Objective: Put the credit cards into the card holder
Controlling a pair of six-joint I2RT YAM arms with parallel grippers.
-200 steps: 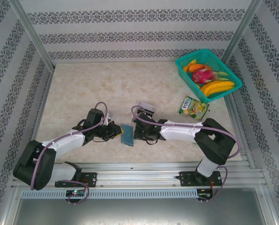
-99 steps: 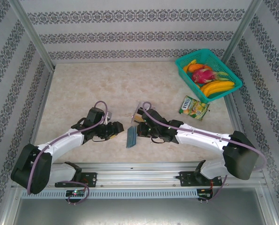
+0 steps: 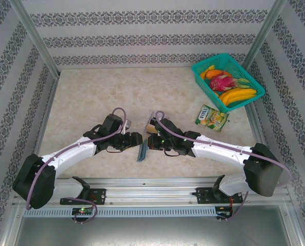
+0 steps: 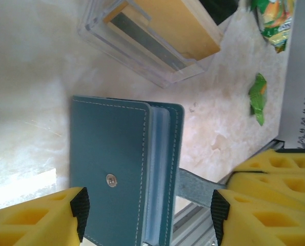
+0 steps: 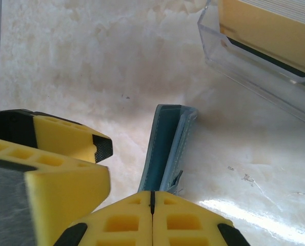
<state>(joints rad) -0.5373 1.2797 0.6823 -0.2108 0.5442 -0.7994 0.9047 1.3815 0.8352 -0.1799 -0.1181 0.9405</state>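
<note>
The teal card holder (image 3: 142, 151) stands on edge between the two grippers, near the table's front. In the left wrist view the card holder (image 4: 116, 169) shows its front with the snap dot, slightly ajar. My left gripper (image 4: 149, 212) is open, one pad on each side of it. My right gripper (image 5: 152, 197) is shut on the strap at the card holder's (image 5: 168, 141) near end. Tan-gold credit cards (image 4: 180, 25) lie in a clear tray (image 4: 142, 64) just behind; the cards (image 5: 275, 31) also appear in the right wrist view.
A teal basket (image 3: 211, 59) of fruit stands at the back right. A green-yellow snack packet (image 3: 211, 117) lies in front of it. The clear tray (image 3: 150, 124) sits partly under the right arm. The metal rail runs along the near edge.
My left gripper has opened and moved right, up to the card holder. The right arm stretched out and the card holder turned from lying flat to standing on edge.
</note>
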